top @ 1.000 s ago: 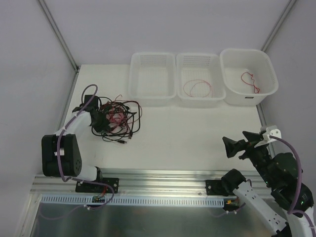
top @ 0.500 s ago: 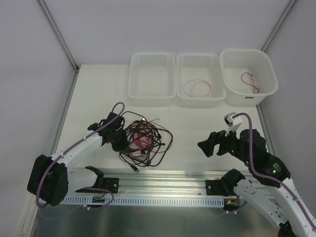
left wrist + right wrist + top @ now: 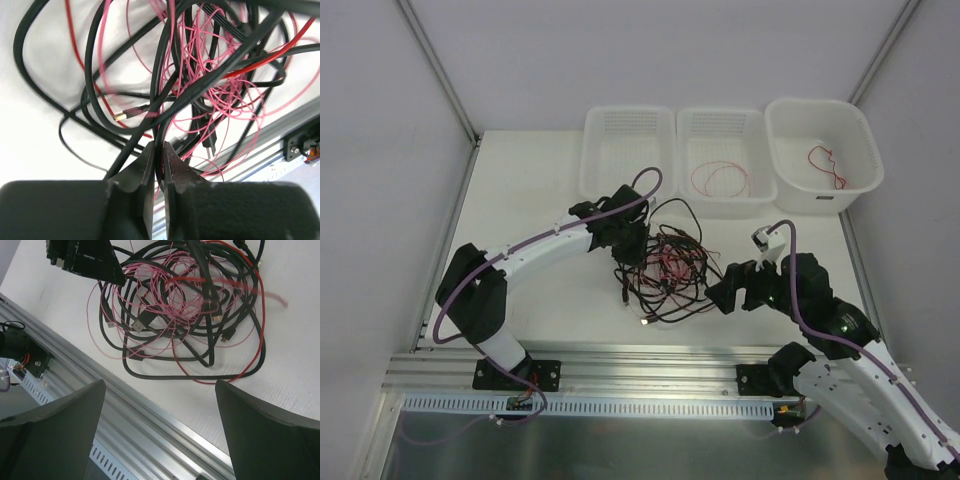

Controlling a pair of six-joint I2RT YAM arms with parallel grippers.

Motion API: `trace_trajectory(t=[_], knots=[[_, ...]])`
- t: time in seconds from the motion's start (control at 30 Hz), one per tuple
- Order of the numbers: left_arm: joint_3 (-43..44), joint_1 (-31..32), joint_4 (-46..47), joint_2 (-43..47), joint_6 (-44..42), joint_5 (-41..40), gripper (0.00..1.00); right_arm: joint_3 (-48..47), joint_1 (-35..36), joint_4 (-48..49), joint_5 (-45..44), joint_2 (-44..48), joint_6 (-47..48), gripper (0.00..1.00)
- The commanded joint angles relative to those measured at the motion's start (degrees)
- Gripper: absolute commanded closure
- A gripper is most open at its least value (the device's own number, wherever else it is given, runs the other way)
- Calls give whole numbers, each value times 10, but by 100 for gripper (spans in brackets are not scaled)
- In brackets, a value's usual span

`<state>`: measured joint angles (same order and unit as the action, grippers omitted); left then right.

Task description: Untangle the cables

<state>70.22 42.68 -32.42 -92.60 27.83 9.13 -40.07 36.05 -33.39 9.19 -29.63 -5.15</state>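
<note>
The left claw (image 3: pixel 159 150) is pinched shut on a black strand of the cables (image 3: pixel 665 270), tangled in the middle of the tabletop (image 3: pixel 530 190), probably anchoring them so the right claw (image 3: pixel 722 294), spread wide just beside, can draw one loose.

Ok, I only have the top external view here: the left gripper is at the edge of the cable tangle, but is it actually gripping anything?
Observer: Yes. In the left wrist view the left gripper is shut on one thick black cable.
Reviewer: And the right gripper, has it got a cable?
Observer: No. The right wrist view shows the right gripper wide open with nothing in it; the tangle lies on the table ahead, apart from it.
Reviewer: Any plug ends showing?
Observer: Yes, the left wrist view shows a gold-tipped plug among the black loops, close to the left gripper.
</note>
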Motion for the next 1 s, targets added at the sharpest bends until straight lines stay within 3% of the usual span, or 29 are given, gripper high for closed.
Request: trace_trajectory(t=[0.0,0.23,0.27,0.47,0.53,0.63,0.77,0.97], knots=[[26,11,-6,0,-43,12,90,0,3,21,-41,5,-13,3],[-57,11,-5,61,-21,-28,50,41,11,31,-56,-7,-16,3],[-66,11,-4,85,-10,-30,39,45,14,41,-58,-10,-19,3],[-163,11,23,229,36,-54,14,48,34,48,-126,-43,-13,1],[-211,11,32,273,46,-72,3,45,34,47,-157,-52,4,5],[-278,11,55,354,61,-88,1,38,35,39,-209,-61,23,12],[-349,11,102,425,87,-104,1,26,35,52,-215,-89,37,22],[-392,11,194,397,134,-97,2,38,36,91,-166,-125,12,26]])
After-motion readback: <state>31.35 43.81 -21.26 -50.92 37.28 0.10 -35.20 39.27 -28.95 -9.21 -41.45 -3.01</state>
